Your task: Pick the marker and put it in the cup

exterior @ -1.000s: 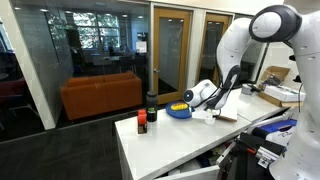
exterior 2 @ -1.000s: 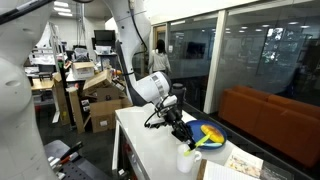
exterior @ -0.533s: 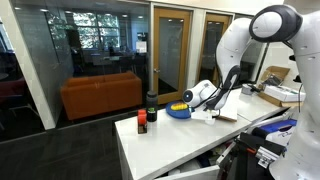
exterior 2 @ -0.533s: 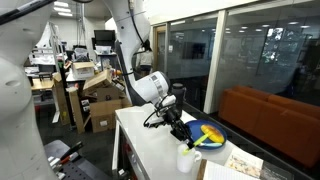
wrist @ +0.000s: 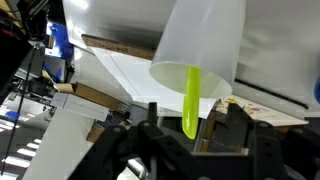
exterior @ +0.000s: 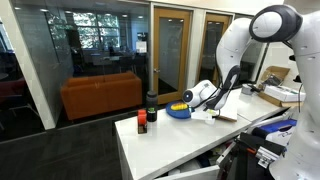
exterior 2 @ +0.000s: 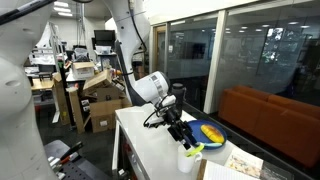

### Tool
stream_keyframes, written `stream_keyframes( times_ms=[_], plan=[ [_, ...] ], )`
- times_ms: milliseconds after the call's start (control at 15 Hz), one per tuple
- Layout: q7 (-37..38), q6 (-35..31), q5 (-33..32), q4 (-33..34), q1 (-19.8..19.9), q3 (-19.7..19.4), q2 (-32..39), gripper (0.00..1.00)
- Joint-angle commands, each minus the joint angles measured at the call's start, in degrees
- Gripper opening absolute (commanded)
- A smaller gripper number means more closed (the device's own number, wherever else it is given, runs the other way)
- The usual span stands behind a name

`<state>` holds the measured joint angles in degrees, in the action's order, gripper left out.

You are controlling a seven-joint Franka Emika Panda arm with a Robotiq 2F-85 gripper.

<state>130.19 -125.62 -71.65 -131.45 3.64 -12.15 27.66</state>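
In the wrist view the white cup (wrist: 200, 50) fills the top, its mouth facing my gripper (wrist: 188, 132). A yellow-green marker (wrist: 191, 100) stands in the cup's mouth, one end poking out between my fingers. The jaws stand apart on either side of that end, and a gap shows between the marker and the right finger (wrist: 226, 128). In an exterior view the gripper (exterior 2: 182, 134) hangs just above the cup (exterior 2: 186, 160), with a bit of yellow-green marker (exterior 2: 192, 147) showing at the rim. In the opposite exterior view the gripper (exterior: 205, 106) is over the cup (exterior: 199, 116).
A round blue dish with a yellow item on it sits right beside the cup. A dark bottle with red-orange (exterior: 142, 123) stands near the table's corner. Papers (exterior 2: 238, 166) lie on the white table (exterior: 170, 140) beside the cup.
The jaws have parted and let go of the marker, which now stands in the cup. The arm has barely moved.
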Motion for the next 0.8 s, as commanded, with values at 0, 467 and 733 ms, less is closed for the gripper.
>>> stream_keyframes(
  times_ms=[0, 467, 733],
  plan=[
    [0.8, -1.0, -1.6, -0.1, 2.0, 1.3, -0.4, 0.98],
    [-4.6, -3.6, 1.8, -1.1, 4.0, 1.6, -4.3, 1.0],
    [-9.3, -3.4, 6.0, -1.3, 4.7, 1.7, -6.5, 1.0]
  ],
)
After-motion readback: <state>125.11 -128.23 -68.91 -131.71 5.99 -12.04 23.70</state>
